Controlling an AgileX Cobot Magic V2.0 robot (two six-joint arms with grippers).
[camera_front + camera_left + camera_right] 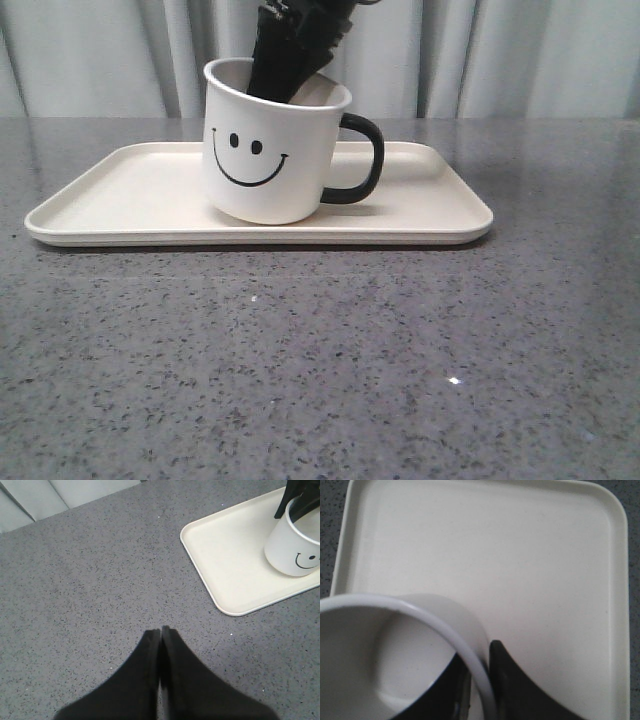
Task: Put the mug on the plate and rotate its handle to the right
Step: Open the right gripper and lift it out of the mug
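Note:
The white mug (pixel 265 160) with the smiley face is on the cream plate (pixel 130 200), near its middle, and leans a little. Its black handle (pixel 367 160) points to the right in the front view. My right gripper (pixel 278 75) comes down from above and is shut on the mug's rim at the back. The right wrist view shows one finger inside the mug (pixel 370 655) and the other outside the wall, the gripper (pixel 480 655) pinching the rim over the plate (pixel 520 555). My left gripper (pixel 160 629) is shut on nothing over bare table, well away from the plate (pixel 225 555) and mug (pixel 290 550).
Grey speckled tabletop (pixel 320 360) surrounds the plate. A pale curtain (pixel 500 50) hangs behind the table's far edge.

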